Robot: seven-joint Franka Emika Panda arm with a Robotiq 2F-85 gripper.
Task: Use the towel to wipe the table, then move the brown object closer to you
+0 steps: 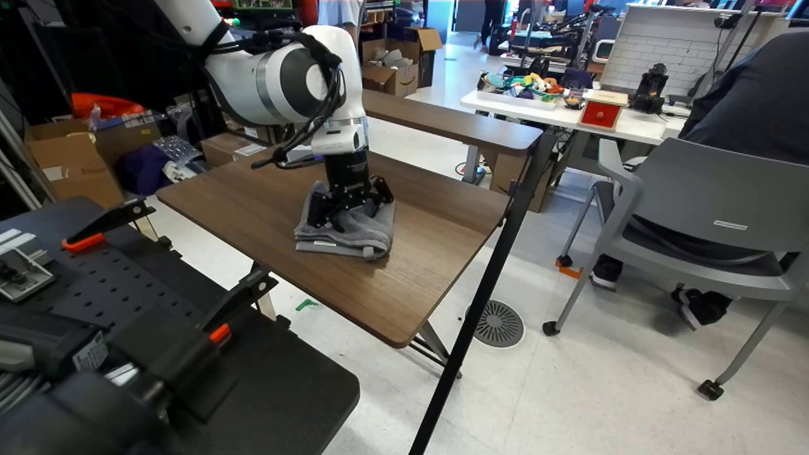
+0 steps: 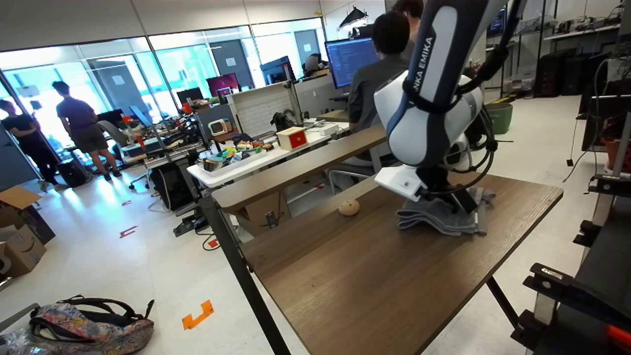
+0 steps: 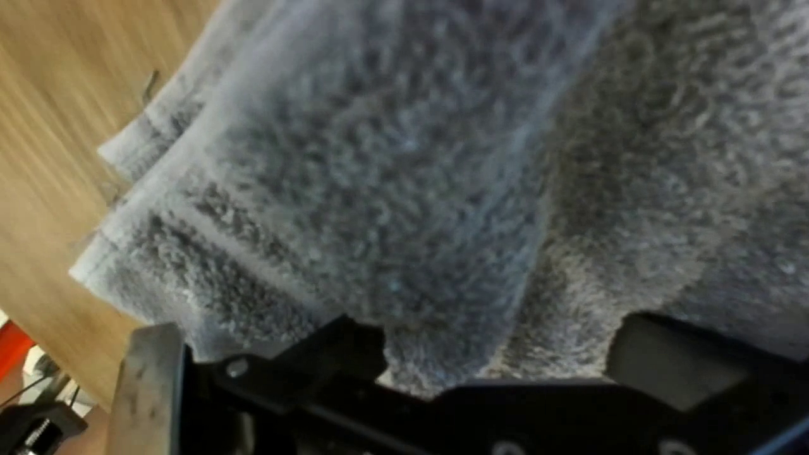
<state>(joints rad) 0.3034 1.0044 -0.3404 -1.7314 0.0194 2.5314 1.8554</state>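
Tool (image 3: 496, 347) wide, towel (image 3: 392, 189) showing between its jaws. Towel lies folded on desk (image 2: 384, 276). In an exterior view, lump (image 2: 349, 207) sits apart, left of towel, toward the desk's far edge.

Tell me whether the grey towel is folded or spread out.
Folded, and somewhat rumpled: the towel shows stacked layers along its edge in both exterior views, and overlapping hems in the wrist view.

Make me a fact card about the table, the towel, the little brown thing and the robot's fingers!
table: brown, wood-grain top
towel: grey, folded, a bit rumpled, lying on the table
brown object: small, roundish, on the table, apart from the towel
fingers: wide open, with towel showing between them
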